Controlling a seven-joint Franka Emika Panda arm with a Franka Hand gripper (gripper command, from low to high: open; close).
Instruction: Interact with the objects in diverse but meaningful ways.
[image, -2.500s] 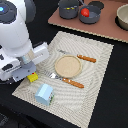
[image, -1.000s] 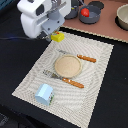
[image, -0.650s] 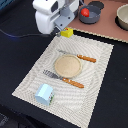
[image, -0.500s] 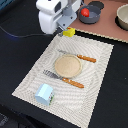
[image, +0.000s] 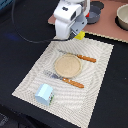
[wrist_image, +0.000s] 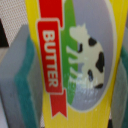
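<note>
My gripper (image: 76, 34) is shut on the yellow red-marked packet (image: 80, 35) and holds it above the far edge of the striped placemat (image: 95, 85). In the wrist view the packet (wrist_image: 75, 60) fills the frame, with a red "BUTTER" banner and a cow on it, and sits between the teal-padded fingers (wrist_image: 22, 75). The light blue carton (image: 45, 94) lies on the near corner of the placemat, far from the gripper. A red item in a dark pan (image: 91, 15) shows behind the arm. The cheese wedge is out of view.
A round tan plate (image: 67, 65) sits mid-placemat, with an orange-handled knife (image: 80, 57) behind it and an orange-handled fork (image: 65, 80) in front. A bowl (image: 122, 17) stands at the back on the exterior view's right. A black cable (image: 25, 35) trails across the dark table.
The arm has carried the packet from the placemat's near left side up to its far edge, drifting toward the exterior view's right. The carton, plate and cutlery have not moved.
</note>
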